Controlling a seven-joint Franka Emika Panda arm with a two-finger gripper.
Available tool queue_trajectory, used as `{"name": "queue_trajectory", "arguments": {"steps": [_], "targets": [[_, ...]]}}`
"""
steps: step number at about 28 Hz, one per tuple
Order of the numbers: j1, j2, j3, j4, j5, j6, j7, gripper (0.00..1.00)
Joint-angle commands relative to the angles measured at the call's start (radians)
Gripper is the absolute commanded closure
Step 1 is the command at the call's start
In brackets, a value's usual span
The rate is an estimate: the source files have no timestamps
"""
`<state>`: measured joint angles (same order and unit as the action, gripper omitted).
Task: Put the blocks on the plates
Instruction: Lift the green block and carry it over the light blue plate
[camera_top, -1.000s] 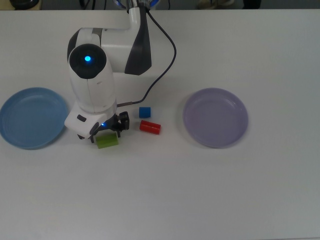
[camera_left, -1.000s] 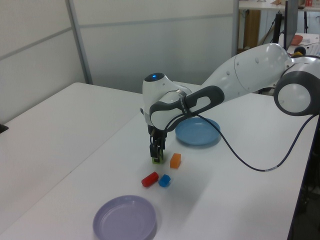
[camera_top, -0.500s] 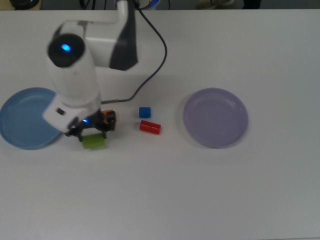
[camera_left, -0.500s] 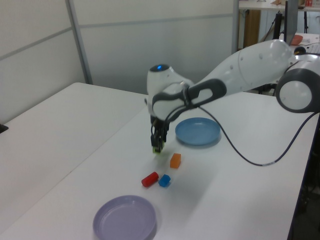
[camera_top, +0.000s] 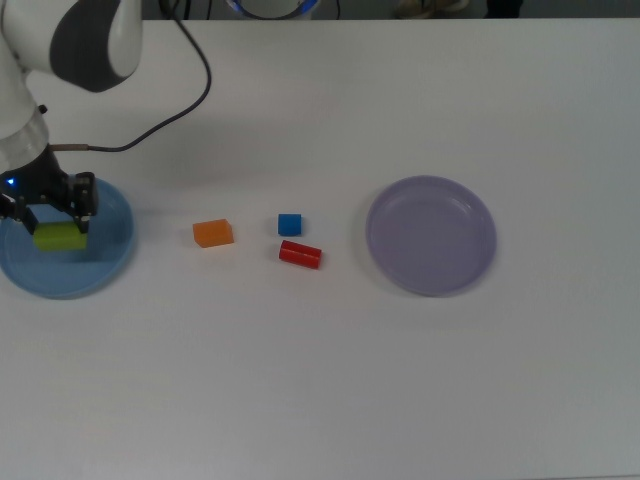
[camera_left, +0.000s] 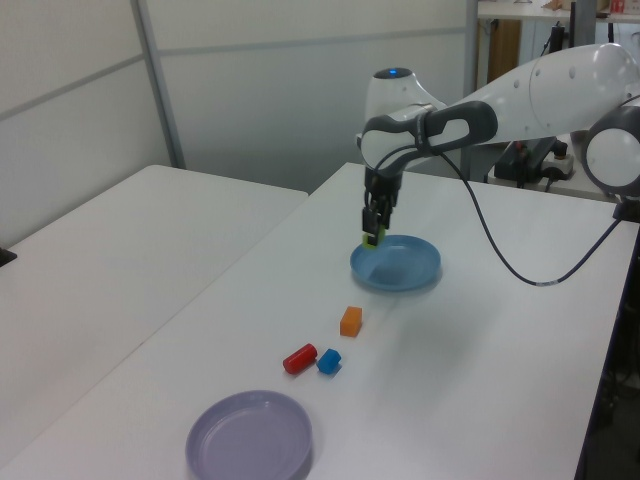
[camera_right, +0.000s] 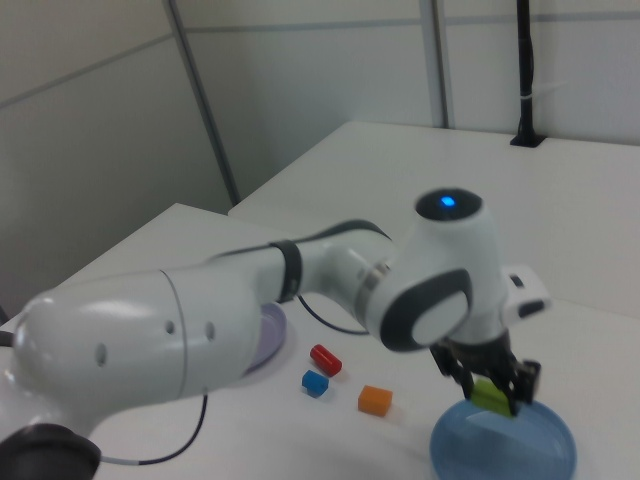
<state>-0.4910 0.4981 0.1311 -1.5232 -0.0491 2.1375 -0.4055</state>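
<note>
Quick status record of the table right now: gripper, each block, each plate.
gripper: shut on green block, above blue plate
green block: held over blue plate, not yet released
orange block: on table, between blue plate and blue block in the top view
blue block: on table, beside red block
red block: on table, lying flat
blue plate: no block resting on it yet
purple plate: holds nothing
blocks left on table: three
</note>
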Motion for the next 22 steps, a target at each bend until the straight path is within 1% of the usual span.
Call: {"name": "queue_trajectory", "arguments": {"steps": [1, 3, 5, 8, 9, 10, 13, 14, 15, 16, 19, 22], "targets": [[0.003, 0.036, -0.002, 0.011, -0.003, 0.031, -0.021, 0.78], [0.002, 0.043, -0.002, 0.009, -0.002, 0.047, -0.035, 0.75], [0.002, 0.059, -0.004, 0.009, 0.0, 0.076, -0.038, 0.75], [0.002, 0.059, -0.002, 0.009, 0.0, 0.093, -0.036, 0.75], [0.003, 0.059, -0.002, 0.009, 0.0, 0.093, -0.038, 0.71], [0.002, 0.059, -0.002, 0.009, 0.0, 0.091, -0.041, 0.57], [0.002, 0.059, -0.004, 0.008, -0.006, 0.091, -0.056, 0.49], [0.002, 0.059, -0.004, 0.008, -0.011, 0.091, -0.064, 0.41], [0.003, 0.059, -0.004, 0.006, -0.015, 0.091, -0.067, 0.23], [0.005, 0.057, -0.004, 0.005, -0.023, 0.09, -0.067, 0.0], [0.009, 0.053, -0.002, -0.002, -0.029, 0.084, -0.061, 0.0], [0.011, 0.03, -0.001, -0.005, -0.014, 0.072, -0.056, 0.0]]}}
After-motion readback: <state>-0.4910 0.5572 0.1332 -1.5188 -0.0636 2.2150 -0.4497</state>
